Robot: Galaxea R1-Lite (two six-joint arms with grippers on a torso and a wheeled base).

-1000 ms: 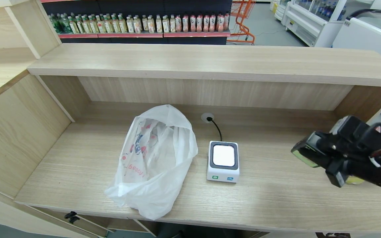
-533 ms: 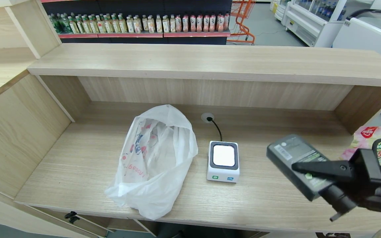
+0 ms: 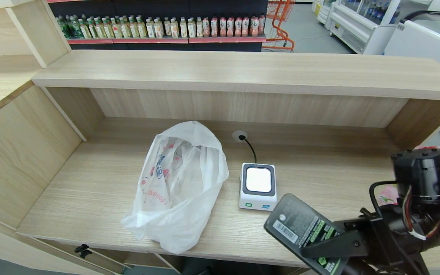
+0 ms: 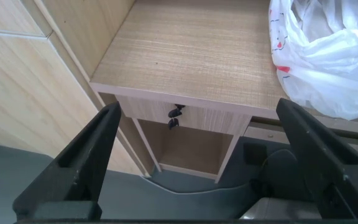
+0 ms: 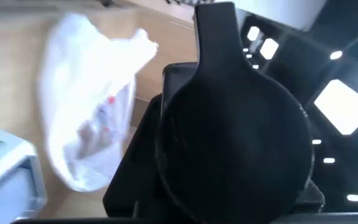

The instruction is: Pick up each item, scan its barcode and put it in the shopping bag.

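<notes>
The right claw (image 3: 319, 248) is clamped on a dark flat rectangular packet (image 3: 294, 225), gripping it by its nearer end above the front right of the pale wood-grain table (image 3: 319, 179). The packet's long axis runs diagonally, and its free end points toward the white box-shaped barcode scanner (image 3: 258, 186), which sits just beyond it and to the robot's left. The packet's white barcode label faces upward. The scanner's bright glass window also faces upward, so I judge the packet must be turned label-down as it goes over the window. The right arm is clearly the nearer one for this.

The packet looks stiff, smooth and slightly glossy, with rounded corners and green print. In the right wrist view it is probably the dark mass between the fingers, though that view is too smeared to be sure.

The thin white plastic shopping bag (image 3: 178, 183) lies crumpled and slack left of the scanner, its mouth toward the back. The left claw (image 4: 197, 155) hangs spread wide and empty off the table's front left corner, near the bag.
</notes>
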